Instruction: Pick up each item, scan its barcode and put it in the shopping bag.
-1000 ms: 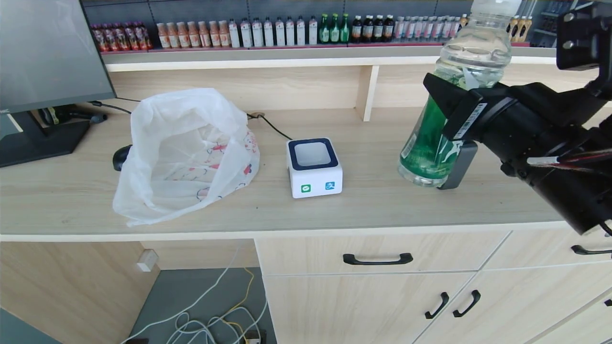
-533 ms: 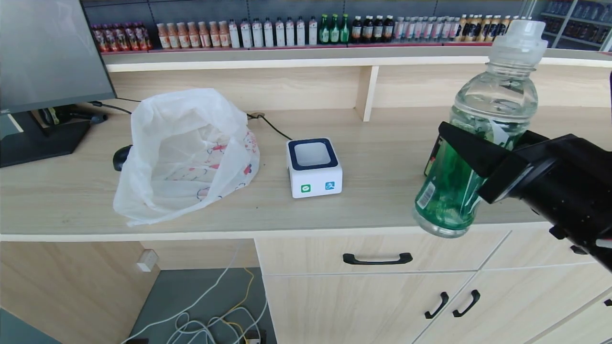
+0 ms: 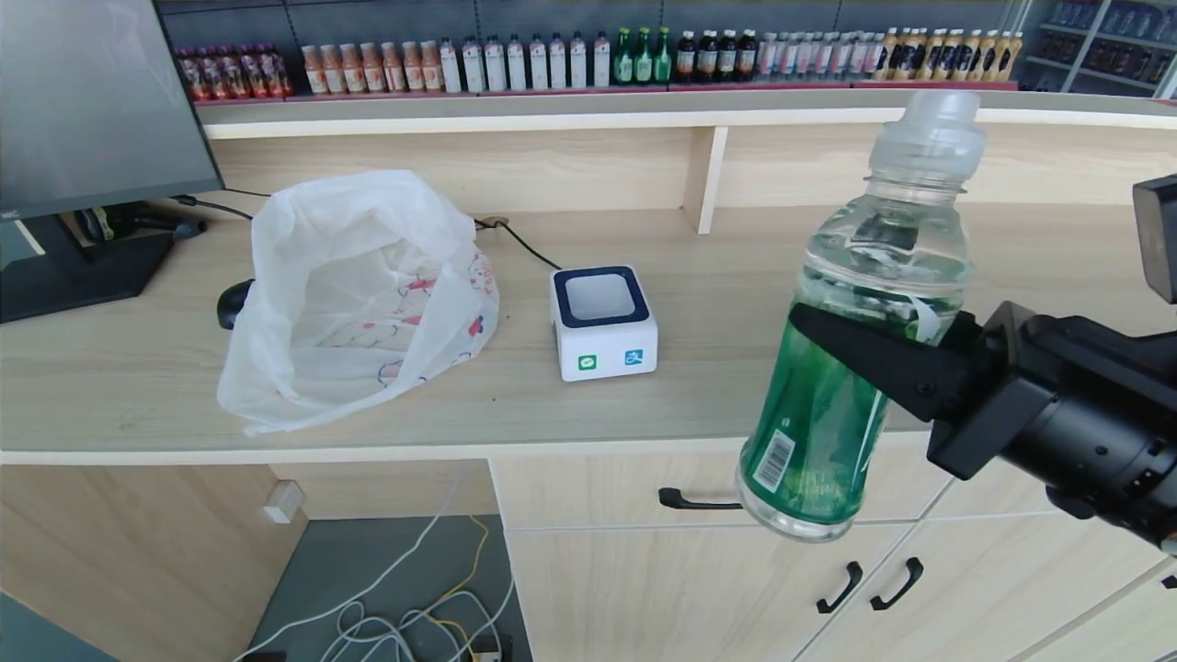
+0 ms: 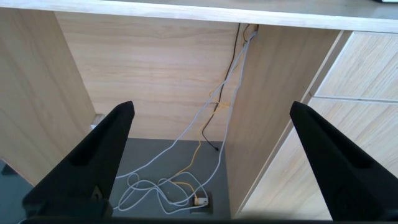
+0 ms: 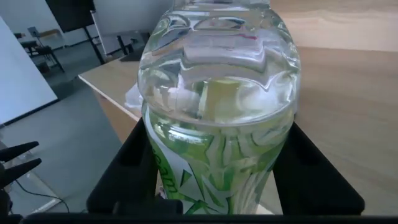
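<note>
Right gripper [image 3: 860,368] clamped round the bottle [image 3: 828,432], held near-upright off the counter [image 3: 717,405] front edge, barcode [image 3: 774,462] low on its side; scanner [image 3: 604,322] at 10 o'clock, right arm nearer.

Right gripper [image 3: 860,345] is clamped on the bottle [image 3: 887,239], which is held slightly tilted. Left gripper [image 4: 211,107] is spread wide, nothing gripped.
</note>
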Robot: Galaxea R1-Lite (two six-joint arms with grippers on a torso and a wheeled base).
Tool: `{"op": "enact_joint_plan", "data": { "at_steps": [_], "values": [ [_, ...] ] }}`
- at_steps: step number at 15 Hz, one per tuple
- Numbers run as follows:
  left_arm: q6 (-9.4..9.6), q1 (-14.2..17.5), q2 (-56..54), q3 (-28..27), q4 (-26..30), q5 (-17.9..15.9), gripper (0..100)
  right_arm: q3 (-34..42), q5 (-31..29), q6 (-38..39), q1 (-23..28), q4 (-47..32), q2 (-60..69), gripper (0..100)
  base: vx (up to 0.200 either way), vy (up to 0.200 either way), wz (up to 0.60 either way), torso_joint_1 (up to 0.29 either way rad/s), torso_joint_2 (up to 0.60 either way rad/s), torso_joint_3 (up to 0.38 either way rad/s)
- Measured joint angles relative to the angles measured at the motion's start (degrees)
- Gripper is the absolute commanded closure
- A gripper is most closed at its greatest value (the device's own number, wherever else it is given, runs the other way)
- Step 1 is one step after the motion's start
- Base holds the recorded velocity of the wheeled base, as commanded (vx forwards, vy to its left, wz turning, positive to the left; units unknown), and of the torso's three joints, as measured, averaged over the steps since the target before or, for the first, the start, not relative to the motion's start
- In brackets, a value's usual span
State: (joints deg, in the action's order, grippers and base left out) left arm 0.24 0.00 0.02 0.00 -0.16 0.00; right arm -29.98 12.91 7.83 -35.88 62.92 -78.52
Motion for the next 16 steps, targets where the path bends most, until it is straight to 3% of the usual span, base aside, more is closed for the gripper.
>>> {"op": "enact_joint_plan", "data": {
  "at_steps": [4,7,11,16],
  "values": [
    [0.0,0.0,0.0,0.0,0.0,0.0,0,-0.7,6.7,6.2,0.6,5.0,-3.0,100,0.0,0.0,0.0,0.0,0.0,0.0],
    [0.0,0.0,0.0,0.0,0.0,0.0,0,-3.6,13.4,10.3,1.2,13.9,-8.2,100,0.0,0.0,0.0,0.0,0.0,0.0],
    [0.02,0.0,0.0,0.0,0.0,0.0,0,-6.7,26.4,20.2,1.4,19.6,-14.4,100,0.0,0.0,0.0,0.0,0.0,0.0],
    [0.02,0.0,0.0,0.0,0.0,0.0,0,-11.3,28.2,32.1,1.4,21.7,-17.2,100,0.0,0.0,0.0,0.0,0.0,0.0]
  ]
}}
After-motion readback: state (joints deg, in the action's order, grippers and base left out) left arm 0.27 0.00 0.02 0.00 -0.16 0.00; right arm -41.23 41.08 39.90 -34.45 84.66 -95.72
